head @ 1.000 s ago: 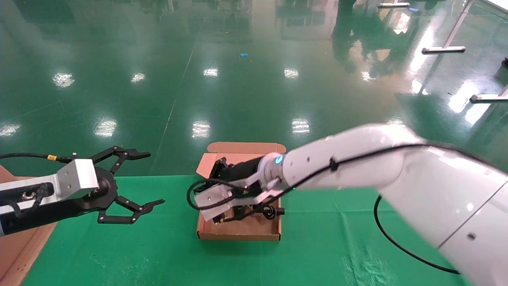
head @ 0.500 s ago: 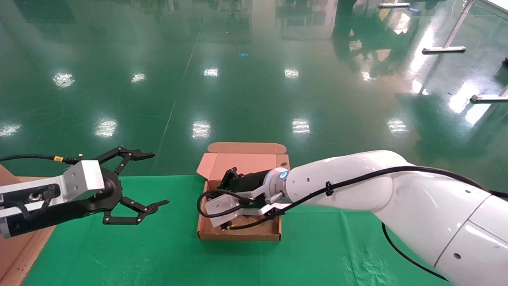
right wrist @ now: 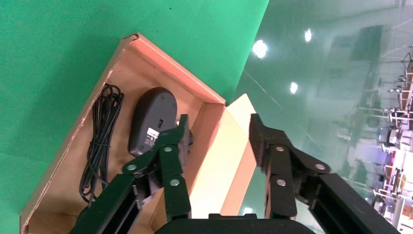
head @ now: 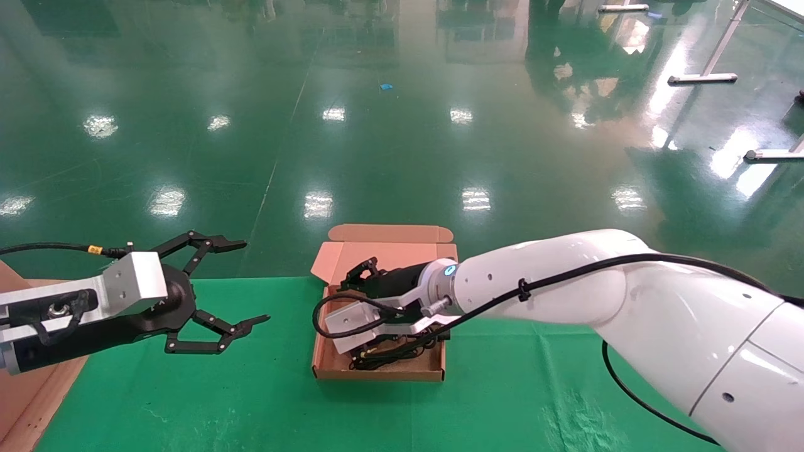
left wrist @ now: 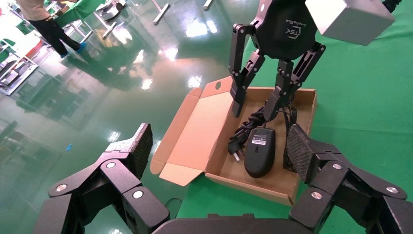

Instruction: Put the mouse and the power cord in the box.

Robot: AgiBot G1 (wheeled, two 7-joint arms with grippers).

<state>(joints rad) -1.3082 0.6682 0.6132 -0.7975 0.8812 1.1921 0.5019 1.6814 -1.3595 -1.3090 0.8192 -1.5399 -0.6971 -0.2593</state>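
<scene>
Overhead lamps are lighting the scene brightly and evenly; the glossy green floor (head: pixel 402 125) is throwing back rows of white glare patches and hazy reflections; the box (head: pixel 377 373) is casting a soft shadow on the green cloth (head: pixel 515 389); near finger pads (left wrist: pixel 297 148) are appearing slightly soft.

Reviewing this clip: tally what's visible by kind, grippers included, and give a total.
Grippers: 2, left gripper open beside the box, right gripper open over it
Boxes: 2, box and a larger one at the left edge
Mice: 1, mouse in the box
Power cords: 1, power cord in the box
Total: 6
</scene>
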